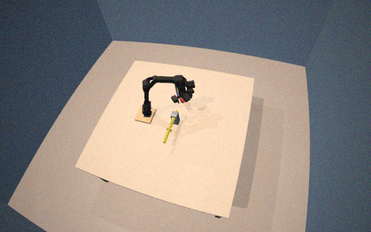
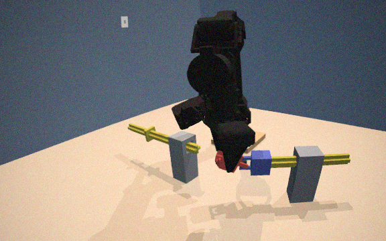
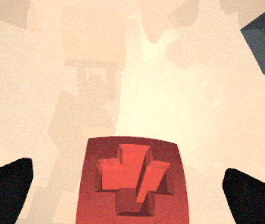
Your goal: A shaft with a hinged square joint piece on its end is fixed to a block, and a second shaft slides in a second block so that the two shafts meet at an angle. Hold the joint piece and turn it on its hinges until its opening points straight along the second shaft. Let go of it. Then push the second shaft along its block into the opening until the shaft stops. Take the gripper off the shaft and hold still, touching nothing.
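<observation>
Exterior view, left to right: a yellow sliding shaft (image 2: 161,136) with a small cross-collar runs through a grey block (image 2: 183,157), its near end just proud of the block's right face. Next stands the black arm, its gripper (image 2: 230,165) pointing down at the red joint piece (image 2: 220,161), which it partly hides. The joint piece hinges on a blue link piece (image 2: 261,163) at the end of the fixed yellow shaft (image 2: 313,160), carried by a second grey block (image 2: 305,174) on the table (image 2: 79,187).

Wrist view: the joint piece (image 3: 135,192) sits low in centre, its cross-shaped opening facing the camera. The dark fingers stand wide apart on either side, clear of it, holding nothing.
</observation>
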`<action>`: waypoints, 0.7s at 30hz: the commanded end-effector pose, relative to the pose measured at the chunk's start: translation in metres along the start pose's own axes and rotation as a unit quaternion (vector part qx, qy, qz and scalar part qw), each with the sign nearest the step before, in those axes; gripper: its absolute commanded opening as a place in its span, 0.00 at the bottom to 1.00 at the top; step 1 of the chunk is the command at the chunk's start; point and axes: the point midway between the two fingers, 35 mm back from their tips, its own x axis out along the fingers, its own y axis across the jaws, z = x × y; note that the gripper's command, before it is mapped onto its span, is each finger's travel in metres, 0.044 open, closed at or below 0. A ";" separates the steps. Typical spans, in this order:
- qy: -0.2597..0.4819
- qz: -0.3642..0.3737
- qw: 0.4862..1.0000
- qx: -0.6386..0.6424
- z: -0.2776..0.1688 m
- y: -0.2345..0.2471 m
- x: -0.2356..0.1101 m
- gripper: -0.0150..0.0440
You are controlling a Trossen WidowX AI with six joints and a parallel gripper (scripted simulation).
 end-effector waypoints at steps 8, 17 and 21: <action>-0.024 0.041 0.994 -0.095 0.001 0.005 -0.063 1.00; -0.060 0.081 0.974 -0.203 -0.004 -0.006 -0.133 1.00; -0.060 0.081 0.974 -0.203 -0.004 -0.006 -0.133 1.00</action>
